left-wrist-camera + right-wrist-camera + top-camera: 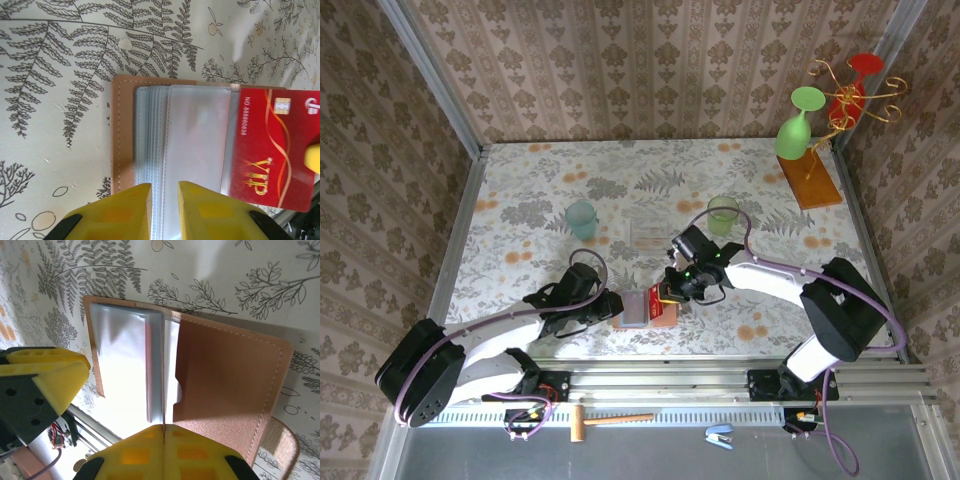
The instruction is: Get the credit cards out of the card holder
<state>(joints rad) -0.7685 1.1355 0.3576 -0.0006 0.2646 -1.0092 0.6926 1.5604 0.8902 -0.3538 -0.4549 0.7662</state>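
Note:
The tan card holder (632, 308) lies open near the table's front edge, its clear sleeves (195, 145) fanned out over the leather (122, 135). My left gripper (164, 186) is part open at the near edge of the sleeve stack, yellow fingers (125, 210) either side. A red VIP credit card (270, 145) is held clear of the sleeves to the right. My right gripper (163, 428) is shut on that card, seen edge-on (163, 405) beside the tan flap (225, 375). From above, the red card (665, 308) lies under the right gripper (670, 295).
Behind the holder stand a clear plastic box (650, 235), a teal cup (581, 219) and a green cup (723, 214). A wooden stand (810, 180) with goblets is at the back right. A hammer (605, 419) and a blue stapler (719, 435) lie past the front rail.

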